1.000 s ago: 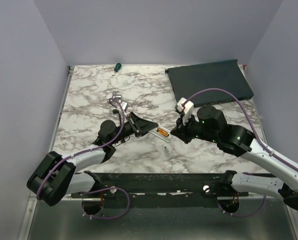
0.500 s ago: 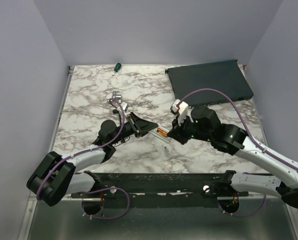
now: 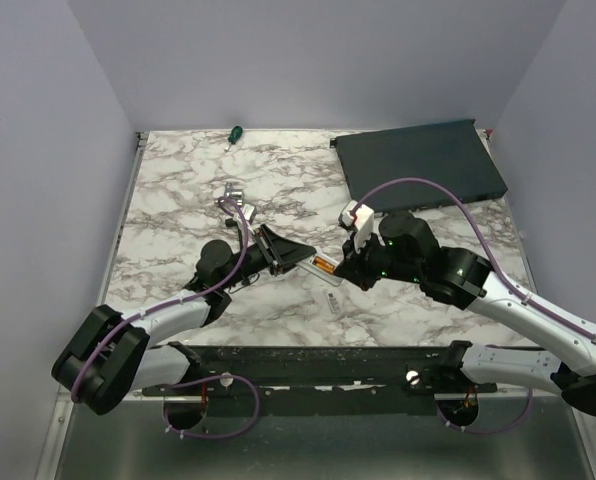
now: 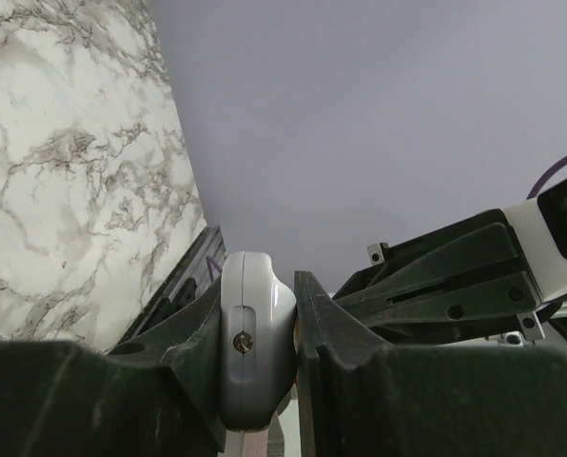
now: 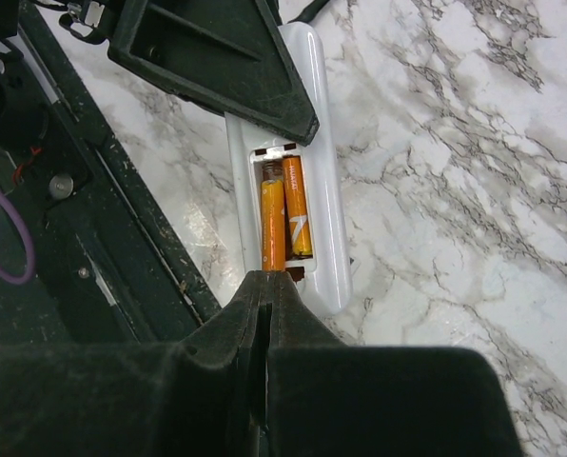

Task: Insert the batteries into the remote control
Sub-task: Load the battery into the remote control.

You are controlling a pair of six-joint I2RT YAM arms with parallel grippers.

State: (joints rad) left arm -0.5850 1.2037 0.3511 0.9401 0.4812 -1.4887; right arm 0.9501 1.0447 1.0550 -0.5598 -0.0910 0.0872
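two batteries (image 5: 285,221) in the remote control (image 5: 325,190), print unreadable; left gripper (image 4: 257,328) pinches it, right gripper (image 5: 266,284) pressed together.

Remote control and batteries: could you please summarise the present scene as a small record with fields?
remote control: back up, compartment open, clamped by the left pincer
batteries: two, orange, side by side in the compartment
right pincer: shut, tips over one battery's end
loose part: small white piece on the marble table, possibly the lid
elsewhere: screwdriver, dark box, silver bracket
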